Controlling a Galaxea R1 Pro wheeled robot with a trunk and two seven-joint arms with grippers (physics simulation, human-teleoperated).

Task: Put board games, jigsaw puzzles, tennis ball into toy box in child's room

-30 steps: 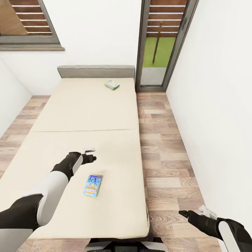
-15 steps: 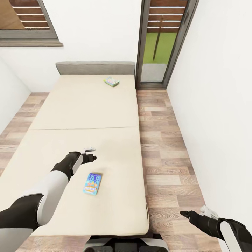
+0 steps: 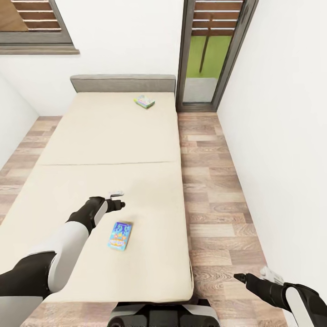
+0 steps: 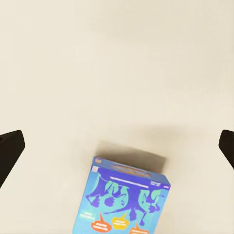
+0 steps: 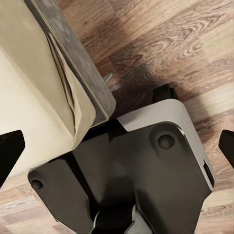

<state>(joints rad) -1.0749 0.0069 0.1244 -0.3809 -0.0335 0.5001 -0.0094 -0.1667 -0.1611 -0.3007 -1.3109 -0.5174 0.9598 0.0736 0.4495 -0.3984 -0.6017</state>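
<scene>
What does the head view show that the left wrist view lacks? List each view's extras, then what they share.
Head view alone: the second board game near the headboard, the wooden floor, the glass door, the window, the left gripper hovering above the mattress, and the right gripper over the floor.

Left wrist view alone: close detail of the box art, orange speech bubbles included, with the finger tips spread wide at the frame's edges.

Shared: the blue board game lying flat on the cream bed.

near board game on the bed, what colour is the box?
Bright blue board game with darker blue artwork and orange-yellow patches; clearest in the left wrist view.
</scene>
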